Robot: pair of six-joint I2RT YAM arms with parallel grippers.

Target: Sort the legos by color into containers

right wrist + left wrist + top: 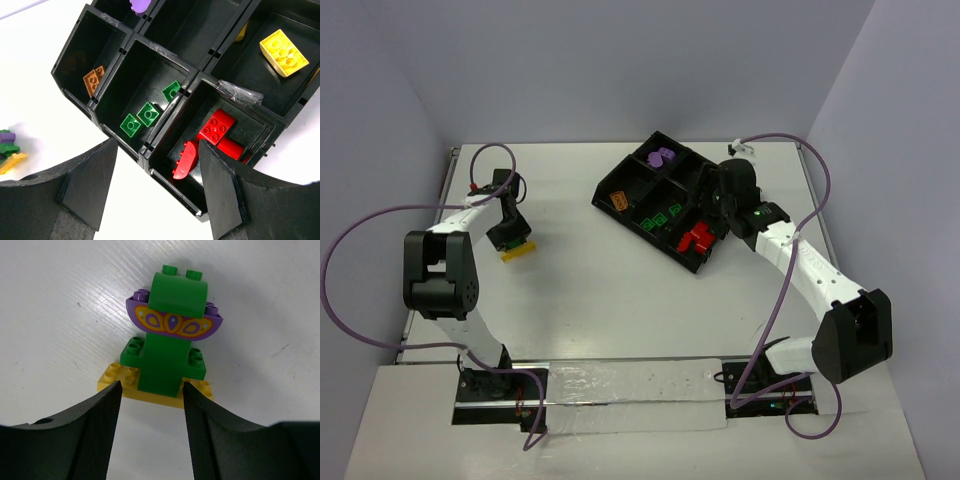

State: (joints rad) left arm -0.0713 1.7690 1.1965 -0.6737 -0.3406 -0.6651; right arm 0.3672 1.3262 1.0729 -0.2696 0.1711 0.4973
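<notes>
Legos [172, 295] between left end effector [151, 388] tips

Top camera high overhead, shares brick stack [165, 365] with close left wrist view, tray [112, 70] with close right wrist view.

Bright diffuse overhead light; soft faint shadows; all views sharp.

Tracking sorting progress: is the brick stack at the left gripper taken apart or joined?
Joined: the brick stack shows green, purple and yellow pieces interlocked as one unit on the table.
</notes>
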